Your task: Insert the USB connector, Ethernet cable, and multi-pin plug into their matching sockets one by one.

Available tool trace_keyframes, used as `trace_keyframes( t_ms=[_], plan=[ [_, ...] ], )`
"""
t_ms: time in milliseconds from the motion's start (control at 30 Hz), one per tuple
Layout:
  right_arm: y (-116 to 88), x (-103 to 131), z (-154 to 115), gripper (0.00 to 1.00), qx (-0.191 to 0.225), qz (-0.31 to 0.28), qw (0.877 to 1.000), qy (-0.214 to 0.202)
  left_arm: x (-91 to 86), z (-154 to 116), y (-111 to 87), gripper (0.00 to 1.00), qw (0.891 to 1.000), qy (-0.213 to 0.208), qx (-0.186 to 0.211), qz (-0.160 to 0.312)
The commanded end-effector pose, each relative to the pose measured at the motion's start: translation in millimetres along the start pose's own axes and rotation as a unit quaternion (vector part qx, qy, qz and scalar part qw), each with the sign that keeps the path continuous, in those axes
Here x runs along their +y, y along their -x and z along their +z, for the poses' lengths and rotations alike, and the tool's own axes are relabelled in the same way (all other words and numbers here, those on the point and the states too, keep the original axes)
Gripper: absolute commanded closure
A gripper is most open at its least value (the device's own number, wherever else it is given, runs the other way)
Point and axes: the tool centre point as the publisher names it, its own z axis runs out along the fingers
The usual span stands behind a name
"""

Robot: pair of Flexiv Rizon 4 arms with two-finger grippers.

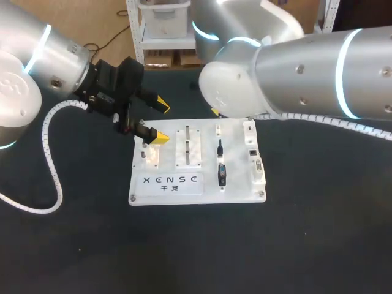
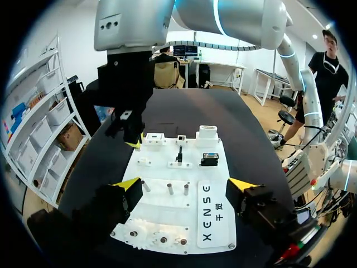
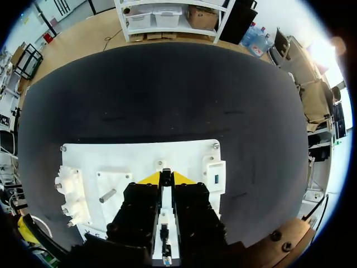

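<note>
The white connector board [image 1: 236, 195] lies mid-table. On it stand a black cable plug [image 1: 220, 147] and a dark multi-pin plug [image 1: 222, 174], beside a row of white sockets [image 1: 252, 152]. My right gripper [image 3: 166, 178] is down at the board's far edge. Its yellow tips are shut on a small dark USB connector [image 3: 165, 176]; the head view hides most of this behind the arm. The left wrist view shows the same right gripper [image 2: 134, 140] beside the far socket block [image 2: 153, 138]. My left gripper [image 1: 162, 121] hangs open above the board's far left corner, holding nothing.
Three upright metal pins [image 1: 187, 144] and a gear block [image 2: 159, 239] occupy the board's left half. Dark tabletop surrounds the board on all sides. The left arm's white cable hose [image 1: 52, 153] loops over the table at the left.
</note>
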Motion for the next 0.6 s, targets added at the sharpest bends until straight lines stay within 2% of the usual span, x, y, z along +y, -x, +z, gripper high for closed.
trace_keyframes(
  t_ms=[33, 267, 600],
  plan=[
    [-14.9, -22.7, -4.3, 1.00, -0.019, 0.001, 1.000, 0.005, 0.7, 0.7, -0.6, 0.00, 1.000, 0.000, 0.000, 0.001],
    [-24.7, -50.9, 7.7, 1.00, -0.015, 0.012, 1.000, -0.019, 0.7, 0.7, -0.6, 0.00, 1.000, 0.000, 0.000, 0.001],
    [-24.7, -63.2, 12.4, 1.00, -0.014, 0.021, 0.999, -0.024, 0.7, 0.7, -0.6, 0.00, 1.000, 0.000, 0.000, 0.001]
  ],
)
